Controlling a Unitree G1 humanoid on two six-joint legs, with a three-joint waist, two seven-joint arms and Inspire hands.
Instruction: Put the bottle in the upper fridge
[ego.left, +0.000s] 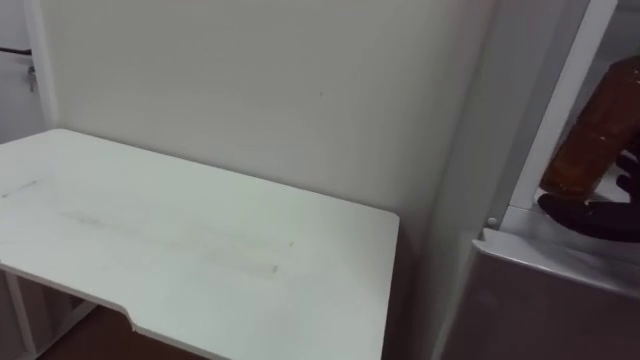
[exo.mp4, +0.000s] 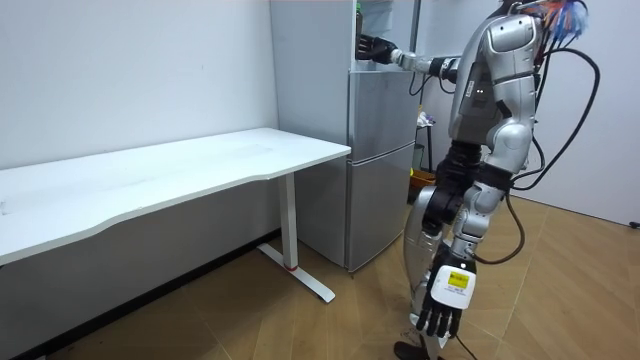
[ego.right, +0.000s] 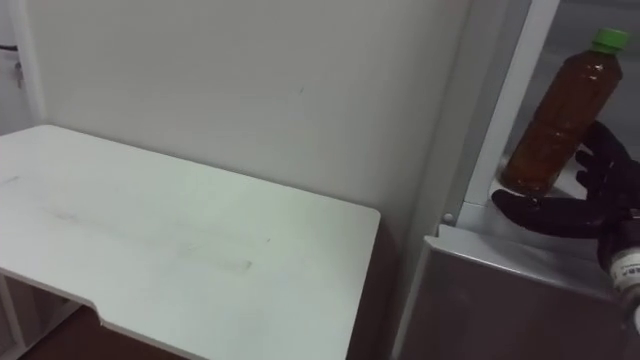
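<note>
A clear bottle (ego.right: 558, 110) of brown drink with a green cap stands upright on the floor of the upper fridge compartment (ego.right: 470, 228). My right hand (ego.right: 590, 205) reaches in from the right. Its thumb lies straight along the front of the bottle's base and its fingers spread loosely to the bottle's right, not curled round it. In the left eye view the bottle (ego.left: 600, 130) and the same hand (ego.left: 600, 212) sit at the right edge. The room view shows me standing before the grey fridge (exo.mp4: 380, 150), right hand (exo.mp4: 375, 47) stretched into its top, left hand (exo.mp4: 440, 315) hanging open by my leg.
A long white table (ego.left: 180, 240) stands to my left against the pale wall, its right end close to the fridge's side. The fridge's white door frame (ego.right: 505, 100) rises just left of the bottle. Wooden floor (exo.mp4: 560, 300) lies behind me.
</note>
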